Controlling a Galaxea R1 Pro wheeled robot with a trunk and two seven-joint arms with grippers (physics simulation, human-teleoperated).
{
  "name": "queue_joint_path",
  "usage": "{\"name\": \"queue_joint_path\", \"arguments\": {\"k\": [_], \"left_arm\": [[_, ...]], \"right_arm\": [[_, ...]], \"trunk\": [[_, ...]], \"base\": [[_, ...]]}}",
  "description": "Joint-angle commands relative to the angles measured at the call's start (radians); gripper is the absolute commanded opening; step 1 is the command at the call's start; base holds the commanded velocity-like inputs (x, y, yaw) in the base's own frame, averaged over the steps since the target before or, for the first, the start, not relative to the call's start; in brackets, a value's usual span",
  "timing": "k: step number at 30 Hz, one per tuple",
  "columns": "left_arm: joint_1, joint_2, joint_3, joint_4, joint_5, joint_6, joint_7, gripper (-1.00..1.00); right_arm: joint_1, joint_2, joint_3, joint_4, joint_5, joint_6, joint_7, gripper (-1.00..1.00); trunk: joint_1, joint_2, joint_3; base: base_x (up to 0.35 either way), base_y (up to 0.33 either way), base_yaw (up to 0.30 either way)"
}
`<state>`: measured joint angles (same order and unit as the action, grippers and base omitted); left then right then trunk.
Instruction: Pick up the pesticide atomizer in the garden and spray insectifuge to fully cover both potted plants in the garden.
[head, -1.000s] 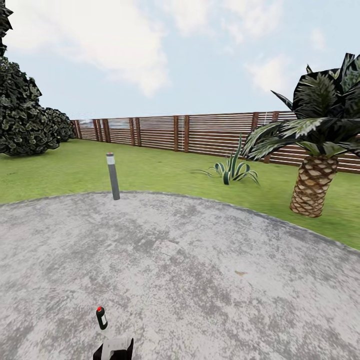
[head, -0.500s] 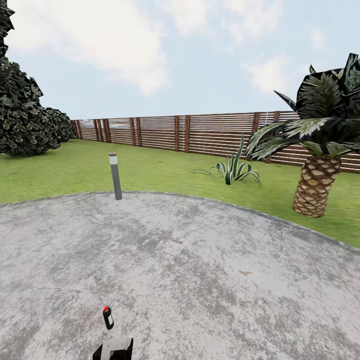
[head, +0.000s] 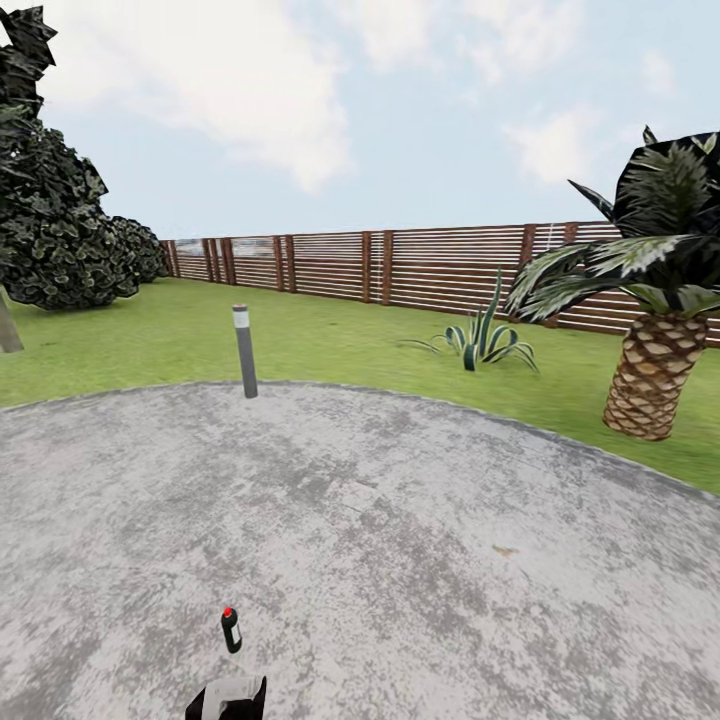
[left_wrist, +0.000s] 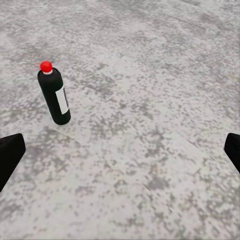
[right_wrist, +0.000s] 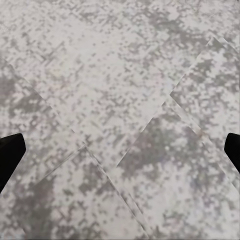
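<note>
Pesticide atomizer upright on patio, nothing ard it; both tools wide, holding nothing.

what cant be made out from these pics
- Pesticide atomizer: trigger and label too small in head view; the left wrist view shows just a dark bottle with a red cap and a white label.
- Left tool and right tool: only dark fingertips at the frame edges.
- Palm: fronds cut by the right edge, head view.

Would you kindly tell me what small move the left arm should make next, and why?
Probably swing the open left gripper sideways toward the dark bottle with the red cap. It stands upright on the grey paved patio, off to one side of the gap between the fingers, not yet between them.
</note>
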<state>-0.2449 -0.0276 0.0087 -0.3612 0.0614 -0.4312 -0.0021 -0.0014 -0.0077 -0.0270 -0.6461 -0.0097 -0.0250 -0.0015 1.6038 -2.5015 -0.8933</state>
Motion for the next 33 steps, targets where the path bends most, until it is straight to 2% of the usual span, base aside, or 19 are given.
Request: {"name": "queue_joint_path", "arguments": {"k": [1,16,18,22,25,30,33], "left_arm": [[0.000,0.000,0.001,0.001,0.006,-0.003,-0.001,1.00],[0.000,0.001,0.001,0.001,0.007,-0.003,-0.001,1.00],[0.000,0.008,0.003,0.001,0.008,-0.003,0.000,1.00],[0.000,0.040,0.007,0.001,0.012,-0.005,0.000,1.00],[0.000,0.061,0.038,0.001,0.019,-0.006,0.000,1.00],[0.002,0.069,0.099,0.000,0.029,-0.010,0.000,1.00],[0.002,0.084,0.157,-0.001,0.031,-0.011,0.000,1.00]], "right_arm": [[0.000,0.000,-0.001,0.000,-0.001,-0.003,0.000,1.00],[0.000,0.000,-0.002,-0.001,-0.001,-0.003,0.000,1.00],[0.000,0.000,-0.002,0.000,-0.001,-0.003,0.000,1.00],[0.000,0.000,-0.002,0.001,-0.002,-0.003,0.000,1.00],[0.000,-0.001,-0.002,0.002,-0.004,-0.004,0.000,1.00],[0.000,-0.001,-0.002,0.003,-0.003,-0.004,0.000,1.00],[0.000,-0.002,-0.001,0.003,-0.002,-0.003,0.001,1.00]], "trunk": [[0.000,0.000,-0.001],[0.000,0.000,-0.001],[0.000,0.000,-0.001],[0.000,0.000,-0.001],[0.000,0.000,-0.001],[0.000,0.000,-0.001],[0.000,0.000,-0.001]], "base": [[0.000,0.045,0.006],[0.000,0.005,0.001],[0.000,0.000,0.000],[0.000,0.000,0.000],[0.000,0.000,0.000],[0.000,0.000,0.000],[0.000,0.000,0.000]]}}
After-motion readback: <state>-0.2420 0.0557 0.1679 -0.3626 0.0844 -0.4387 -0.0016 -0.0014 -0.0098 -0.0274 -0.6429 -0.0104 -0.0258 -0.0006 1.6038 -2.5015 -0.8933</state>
